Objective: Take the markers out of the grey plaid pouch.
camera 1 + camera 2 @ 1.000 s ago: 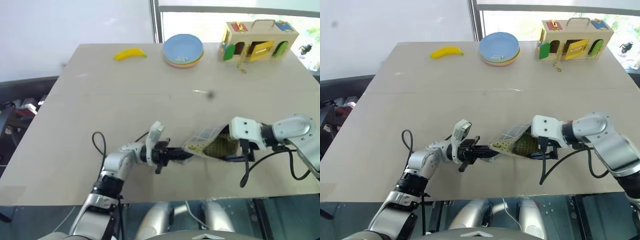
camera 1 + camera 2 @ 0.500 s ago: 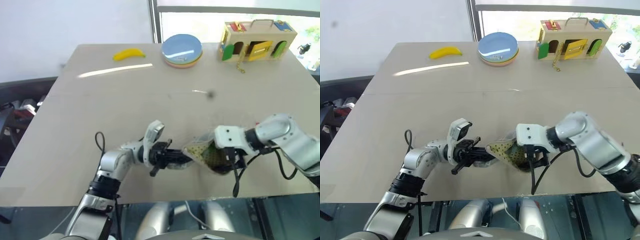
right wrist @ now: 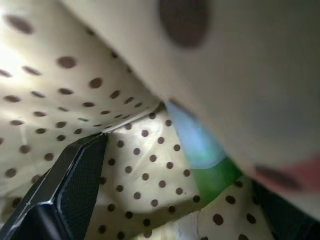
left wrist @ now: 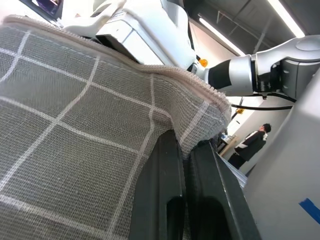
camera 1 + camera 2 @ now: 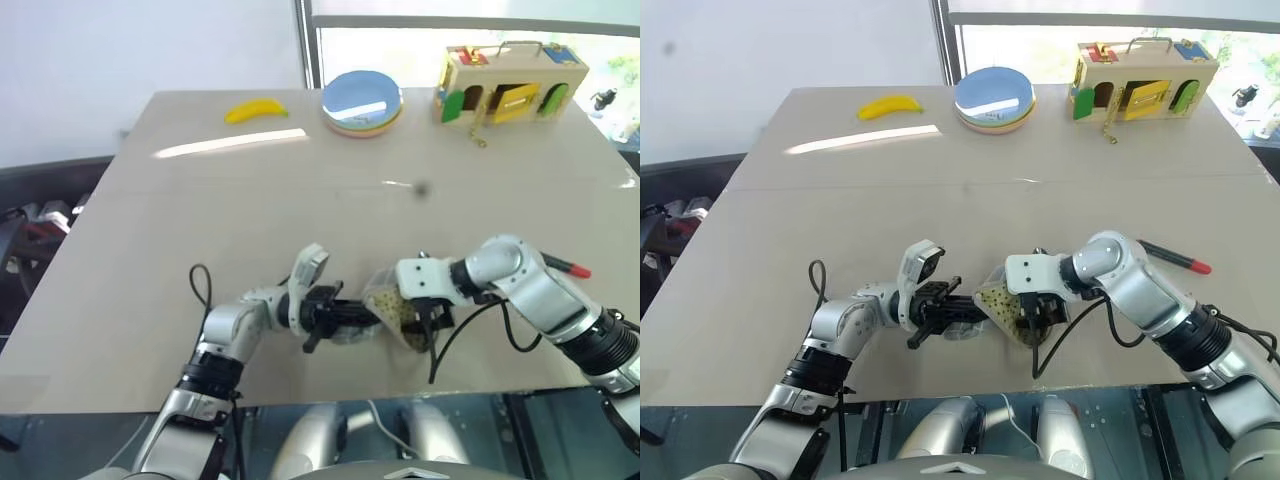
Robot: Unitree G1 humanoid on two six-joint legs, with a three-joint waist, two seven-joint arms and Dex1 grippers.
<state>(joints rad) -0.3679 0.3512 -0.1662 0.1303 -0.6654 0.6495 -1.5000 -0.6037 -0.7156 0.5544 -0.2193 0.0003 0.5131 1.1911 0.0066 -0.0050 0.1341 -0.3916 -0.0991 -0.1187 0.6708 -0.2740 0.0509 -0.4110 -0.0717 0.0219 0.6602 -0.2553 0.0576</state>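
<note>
Pinching the grey plaid pouch, left gripper; mouth facing spread right gripper

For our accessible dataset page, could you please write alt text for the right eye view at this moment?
The left end effector is shut on one edge of the grey plaid pouch near the table's front edge, while the open right end effector reaches into its dotted mouth. A dark marker with a red end lies on the table beside the right arm; a banana, stacked plates and a wooden toy box sit along the far edge.
</note>
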